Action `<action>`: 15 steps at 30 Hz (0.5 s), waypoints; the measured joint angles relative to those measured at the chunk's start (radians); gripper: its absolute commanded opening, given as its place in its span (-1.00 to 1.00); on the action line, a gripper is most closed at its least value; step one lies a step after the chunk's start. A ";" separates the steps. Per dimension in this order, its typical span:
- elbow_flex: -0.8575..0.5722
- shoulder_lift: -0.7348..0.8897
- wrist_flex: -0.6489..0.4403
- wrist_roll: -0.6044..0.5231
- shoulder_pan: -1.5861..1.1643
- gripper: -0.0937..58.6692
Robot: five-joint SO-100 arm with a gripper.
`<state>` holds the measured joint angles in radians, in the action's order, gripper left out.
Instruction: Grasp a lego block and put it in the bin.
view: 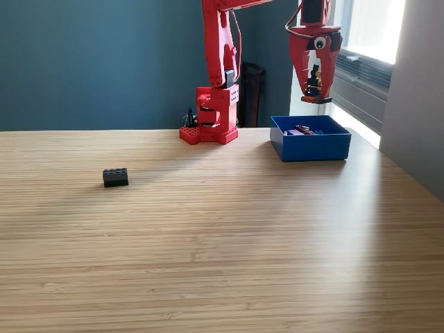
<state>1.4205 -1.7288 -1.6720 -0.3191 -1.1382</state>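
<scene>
My red gripper hangs pointing down above the far edge of the blue bin, at the exterior view's right. Its jaws are closed on a small dark piece with an orange end, which looks like a lego block. Inside the bin lie a couple of small pieces, purple and reddish. A dark lego block sits alone on the wooden table at the exterior view's left, far from the gripper.
The arm's red base is fixed at the table's back edge, left of the bin. A window sill and a wall stand close behind and to the right of the bin. The table's right edge runs just past the bin.
</scene>
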 measured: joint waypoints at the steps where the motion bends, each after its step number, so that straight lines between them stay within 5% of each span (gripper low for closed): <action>1: 0.000 0.000 0.000 -0.006 -0.025 -1.00; 15: 0.164 0.000 0.152 -0.012 -0.060 -1.00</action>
<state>1.5846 -1.7288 -1.5202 -0.3313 -1.1980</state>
